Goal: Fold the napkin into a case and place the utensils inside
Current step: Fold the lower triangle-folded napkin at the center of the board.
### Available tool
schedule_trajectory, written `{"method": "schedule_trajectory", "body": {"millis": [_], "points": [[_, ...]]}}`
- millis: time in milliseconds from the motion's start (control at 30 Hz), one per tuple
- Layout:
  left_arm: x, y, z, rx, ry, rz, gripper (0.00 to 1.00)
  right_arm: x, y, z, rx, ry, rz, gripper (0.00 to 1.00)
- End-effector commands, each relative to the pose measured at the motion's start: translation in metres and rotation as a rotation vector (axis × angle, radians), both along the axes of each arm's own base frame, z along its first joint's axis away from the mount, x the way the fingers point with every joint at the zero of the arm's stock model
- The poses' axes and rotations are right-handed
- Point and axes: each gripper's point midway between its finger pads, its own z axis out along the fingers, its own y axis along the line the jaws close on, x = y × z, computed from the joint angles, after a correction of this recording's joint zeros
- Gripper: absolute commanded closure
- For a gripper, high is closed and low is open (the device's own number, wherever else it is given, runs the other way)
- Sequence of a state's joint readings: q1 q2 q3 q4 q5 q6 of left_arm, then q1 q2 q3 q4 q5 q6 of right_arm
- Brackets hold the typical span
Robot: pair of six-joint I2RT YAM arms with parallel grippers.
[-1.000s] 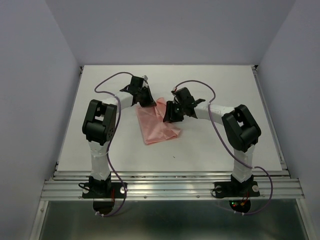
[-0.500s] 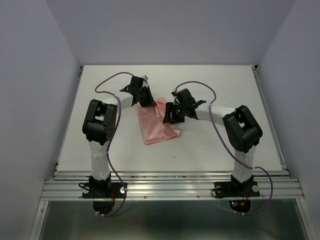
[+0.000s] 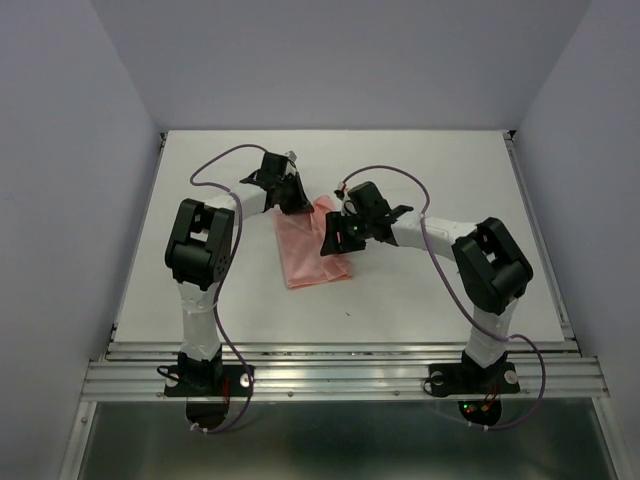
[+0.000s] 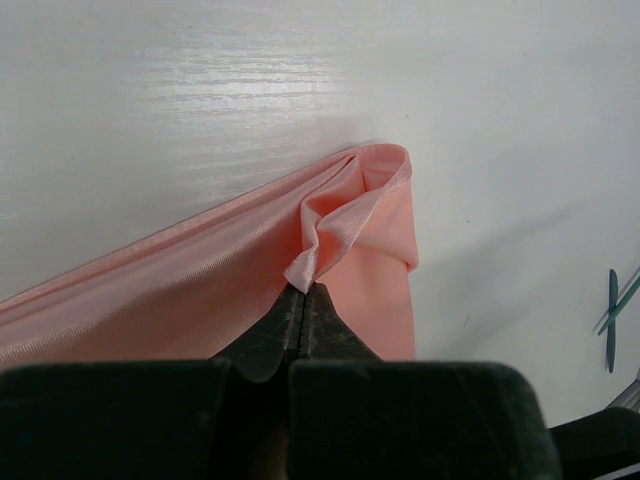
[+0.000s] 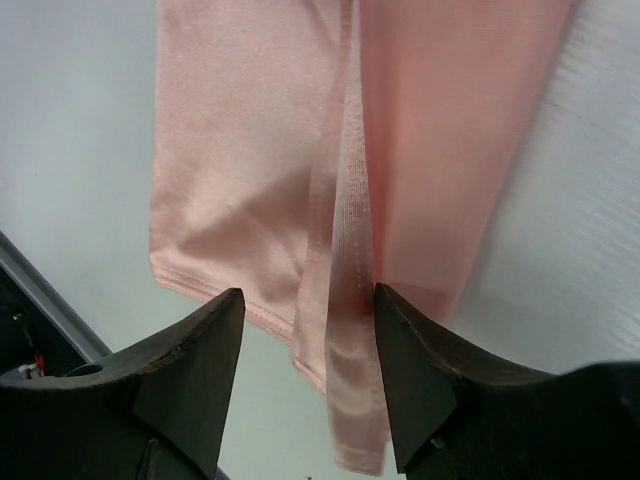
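The salmon-pink napkin (image 3: pixel 305 258) lies partly folded on the white table between the arms. My left gripper (image 3: pixel 296 205) is at its far edge, shut on a pinched corner of the napkin (image 4: pixel 180 290), which bunches into a small raised fold just past the tips (image 4: pixel 303 287). My right gripper (image 3: pixel 330 245) is over the napkin's right side. It is open (image 5: pixel 308 297), and a raised lengthwise ridge of the napkin (image 5: pixel 250 150) stands between the jaws, against the right finger. A thin dark-teal utensil (image 4: pixel 612 320) shows at the right edge of the left wrist view.
Purple cables (image 3: pixel 215 165) loop over both arms above the table (image 3: pixel 450 170). Grey walls enclose the left, back and right sides. A metal rail (image 3: pixel 340 375) runs along the near edge by the arm bases.
My right gripper has moved nearer over the napkin. The napkin's right flap has come in, so the cloth is narrower. The left gripper has stayed put.
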State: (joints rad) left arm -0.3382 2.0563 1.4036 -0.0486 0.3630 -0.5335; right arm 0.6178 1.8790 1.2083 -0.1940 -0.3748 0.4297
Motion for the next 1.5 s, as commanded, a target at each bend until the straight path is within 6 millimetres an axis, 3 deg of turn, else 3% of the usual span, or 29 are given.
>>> {"method": "schedule_trajectory", "body": {"millis": [0,300,433,600,700,900,1033,1133,1167,1300,1367,1467], "points": [[0.012,-0.001,0.012,-0.017,-0.044,0.004,1.0,-0.011,0.014,0.023,0.044,-0.051,0.063,0.4],[0.012,-0.002,0.011,-0.02,-0.04,0.003,1.0,-0.019,0.028,0.01,0.026,-0.027,0.085,0.41],[0.011,-0.002,0.012,-0.023,-0.04,0.001,1.0,-0.014,0.026,0.02,0.028,-0.059,0.063,0.42],[0.014,-0.004,0.017,-0.031,-0.053,-0.004,1.0,0.003,0.006,0.027,-0.051,-0.145,-0.052,0.47],[0.016,-0.006,0.024,-0.046,-0.071,-0.009,1.0,0.012,-0.007,0.019,-0.117,-0.165,-0.127,0.54],[0.023,-0.014,0.03,-0.087,-0.089,-0.024,1.0,0.014,-0.005,0.002,-0.159,-0.139,-0.139,0.6],[0.025,-0.018,0.034,-0.104,-0.111,-0.032,1.0,0.015,-0.007,0.006,-0.17,-0.162,-0.157,0.59],[0.025,-0.02,0.037,-0.116,-0.121,-0.035,1.0,0.023,-0.025,0.009,-0.217,-0.205,-0.255,0.58],[0.026,-0.021,0.035,-0.12,-0.119,-0.038,1.0,0.027,-0.031,0.02,-0.219,-0.241,-0.292,0.57],[0.028,-0.022,0.032,-0.125,-0.114,-0.04,1.0,0.027,-0.04,0.028,-0.186,-0.241,-0.348,0.53],[0.028,-0.024,0.03,-0.13,-0.118,-0.041,1.0,0.031,-0.049,0.023,-0.167,-0.208,-0.373,0.52],[0.031,-0.025,0.029,-0.136,-0.122,-0.043,1.0,0.026,-0.044,0.012,-0.145,-0.149,-0.354,0.5]]}}
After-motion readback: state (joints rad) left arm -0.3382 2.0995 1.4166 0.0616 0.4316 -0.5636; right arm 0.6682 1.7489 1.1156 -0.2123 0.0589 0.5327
